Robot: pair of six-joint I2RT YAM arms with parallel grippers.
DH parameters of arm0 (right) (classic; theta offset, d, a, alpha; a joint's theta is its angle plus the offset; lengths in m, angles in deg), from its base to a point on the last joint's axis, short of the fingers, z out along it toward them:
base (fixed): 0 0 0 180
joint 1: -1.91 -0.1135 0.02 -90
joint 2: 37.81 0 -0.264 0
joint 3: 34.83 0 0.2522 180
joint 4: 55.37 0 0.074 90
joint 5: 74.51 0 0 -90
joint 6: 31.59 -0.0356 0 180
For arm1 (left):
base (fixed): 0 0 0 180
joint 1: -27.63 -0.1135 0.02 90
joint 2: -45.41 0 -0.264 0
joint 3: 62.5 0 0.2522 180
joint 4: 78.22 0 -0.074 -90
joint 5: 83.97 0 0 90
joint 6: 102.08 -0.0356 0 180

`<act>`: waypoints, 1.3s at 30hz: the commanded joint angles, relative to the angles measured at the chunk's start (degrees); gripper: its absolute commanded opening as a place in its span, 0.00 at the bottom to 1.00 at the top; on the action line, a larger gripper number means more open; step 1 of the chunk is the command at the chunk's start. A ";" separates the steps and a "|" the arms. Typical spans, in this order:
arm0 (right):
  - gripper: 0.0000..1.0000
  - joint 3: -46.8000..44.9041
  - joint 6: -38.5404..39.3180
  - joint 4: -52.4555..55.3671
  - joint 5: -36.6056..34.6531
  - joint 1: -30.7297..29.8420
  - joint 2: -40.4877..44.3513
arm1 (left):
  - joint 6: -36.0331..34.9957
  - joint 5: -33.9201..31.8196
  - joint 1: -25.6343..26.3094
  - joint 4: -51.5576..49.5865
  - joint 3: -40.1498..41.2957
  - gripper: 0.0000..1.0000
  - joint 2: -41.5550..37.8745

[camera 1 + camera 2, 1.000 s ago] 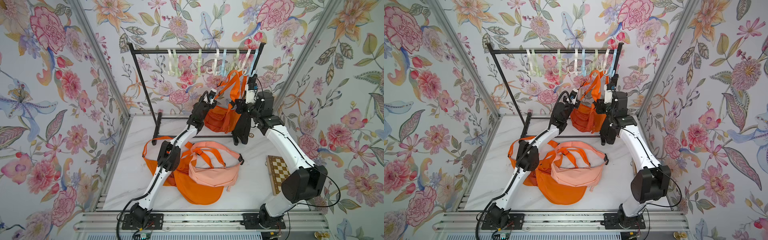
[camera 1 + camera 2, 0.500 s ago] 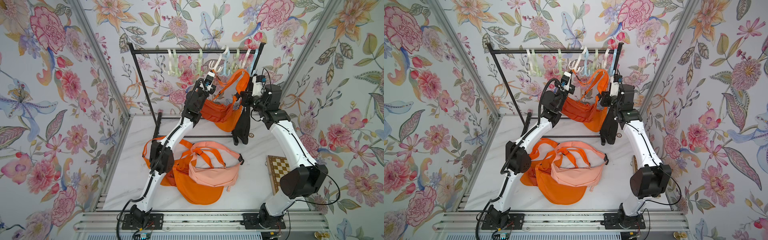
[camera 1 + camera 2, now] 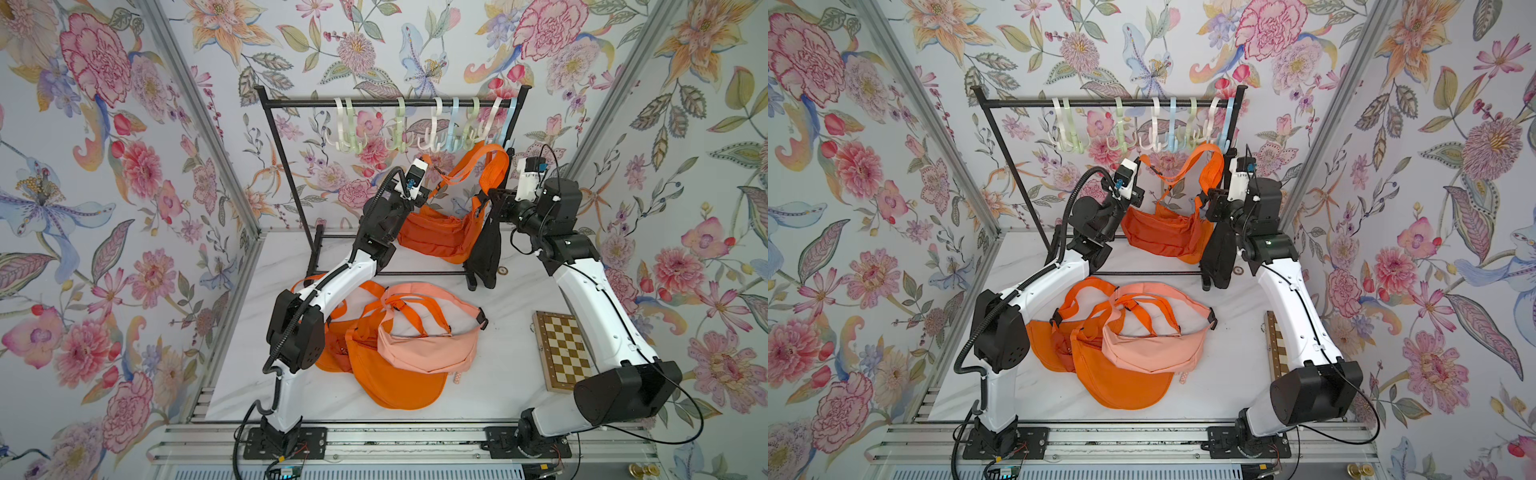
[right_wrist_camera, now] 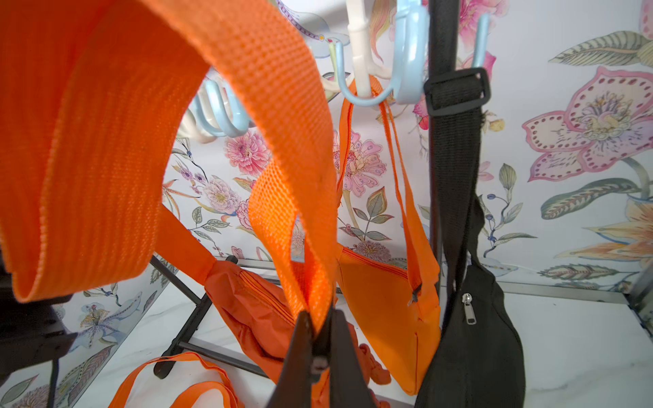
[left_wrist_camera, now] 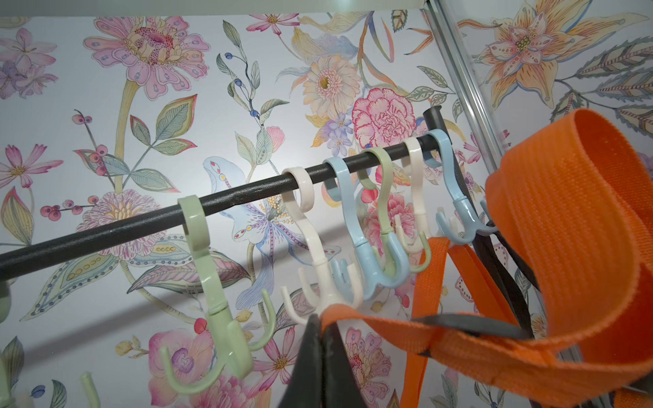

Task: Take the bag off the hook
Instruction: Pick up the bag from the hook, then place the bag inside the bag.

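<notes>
A dark orange bag [image 3: 432, 237] [image 3: 1160, 237] hangs slung between my two grippers, under the right end of the rack's hooks [image 3: 457, 137]. Its wide orange strap [image 3: 492, 162] [image 5: 565, 219] [image 4: 159, 106] arches up to just beneath the hooks; whether it touches one I cannot tell. My left gripper [image 3: 432, 168] [image 5: 321, 319] is shut on one end of the strap, right under a white hook [image 5: 323, 282]. The right gripper [image 3: 490, 199] [image 4: 319, 319] is shut on the strap's other side, above the bag's body [image 4: 254, 311].
A black bag [image 3: 484, 249] [image 4: 470, 335] and a lighter orange bag [image 4: 381, 300] hang from hooks at the rail's right end [image 5: 434, 116]. On the table lie a peach bag [image 3: 428, 349], orange bags [image 3: 395, 382] and a chessboard [image 3: 561, 353]. The rack's base bar [image 3: 415, 274] crosses behind them.
My grippers have drawn apart, the left one up and to the left, the right one to the right. The bag has been lifted, its strap raised towards the hooks.
</notes>
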 commanded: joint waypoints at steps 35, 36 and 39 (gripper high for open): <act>0.00 -29.74 -3.60 10.79 -1.14 -4.70 25.65 | 8.38 -17.38 15.61 -8.62 50.60 0.00 -40.51; 0.00 -31.25 -3.90 9.34 -1.06 -4.56 25.11 | 8.73 -17.72 15.25 -8.24 51.16 0.00 -39.46; 0.00 -35.10 -4.69 5.39 -1.12 -4.40 22.65 | 12.01 -16.96 12.88 -6.77 52.88 0.00 -35.90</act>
